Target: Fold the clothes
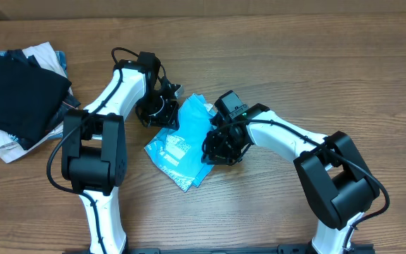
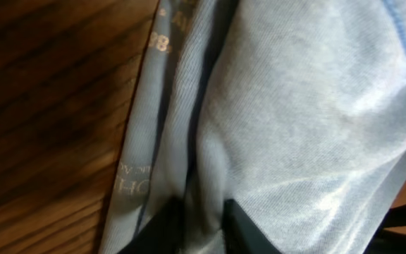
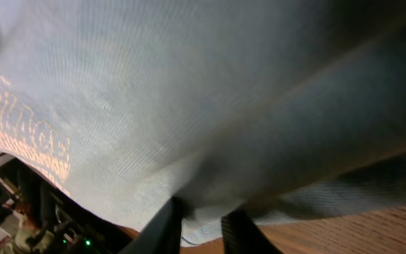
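Note:
The clothes, a light sky-blue T-shirt (image 1: 180, 144) with printed lettering, lie folded into a fairly flat bundle in the middle of the table between the two arms. My left gripper (image 1: 168, 113) is at the shirt's upper left edge. In the left wrist view its jaws (image 2: 201, 202) pinch a fold of the blue cloth (image 2: 302, 106). My right gripper (image 1: 214, 144) sits at the shirt's right side. In the right wrist view its jaws (image 3: 205, 206) are closed on a hem of the cloth (image 3: 189, 92), which is lifted off the wood.
A pile of folded garments lies at the far left, a black one (image 1: 20, 95) on top of white and blue ones (image 1: 5, 148). The wooden table (image 1: 330, 70) stretches to the right and the front.

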{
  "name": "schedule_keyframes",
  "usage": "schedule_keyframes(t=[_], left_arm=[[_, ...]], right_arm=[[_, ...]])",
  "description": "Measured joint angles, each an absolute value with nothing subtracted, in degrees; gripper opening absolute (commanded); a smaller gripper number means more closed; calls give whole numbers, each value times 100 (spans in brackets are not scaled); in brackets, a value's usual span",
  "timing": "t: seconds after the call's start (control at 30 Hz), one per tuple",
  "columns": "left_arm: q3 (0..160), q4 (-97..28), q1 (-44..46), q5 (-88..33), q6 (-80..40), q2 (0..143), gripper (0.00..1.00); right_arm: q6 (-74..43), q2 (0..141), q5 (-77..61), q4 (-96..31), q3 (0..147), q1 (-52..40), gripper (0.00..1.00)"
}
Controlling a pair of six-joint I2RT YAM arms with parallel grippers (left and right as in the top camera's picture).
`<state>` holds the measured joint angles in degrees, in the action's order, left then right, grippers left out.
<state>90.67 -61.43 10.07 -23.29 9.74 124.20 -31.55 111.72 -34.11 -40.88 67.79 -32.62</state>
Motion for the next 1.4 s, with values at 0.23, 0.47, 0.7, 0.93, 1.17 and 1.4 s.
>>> schedule_keyframes(t=[0.23,0.47,0.7,0.93,1.17,1.4], left_arm=[[9063,-6178,1002,-2342,1052,12420,4],[9052,-6243,884,-2373,1052,12420,4],[9032,-6331,917,-2523,1046,12420,4],[9030,-6637,888,-2462,902,12420,5],[9030,-6746,873,-2399,854,12420,23],[9290,-7170,668,-2373,854,12420,27]], right_arm=[[-3173,11174,-3450,-4226,6779,-3260,4],[-2958,11174,-3404,-5229,6783,-2915,4],[-2633,11174,-3081,-5465,6783,-2453,7],[-2436,11177,-2810,-5551,6770,-2467,11],[-2329,11177,-2705,-5553,6770,-2469,11],[-2287,11177,-2665,-5557,6770,-2469,11]])
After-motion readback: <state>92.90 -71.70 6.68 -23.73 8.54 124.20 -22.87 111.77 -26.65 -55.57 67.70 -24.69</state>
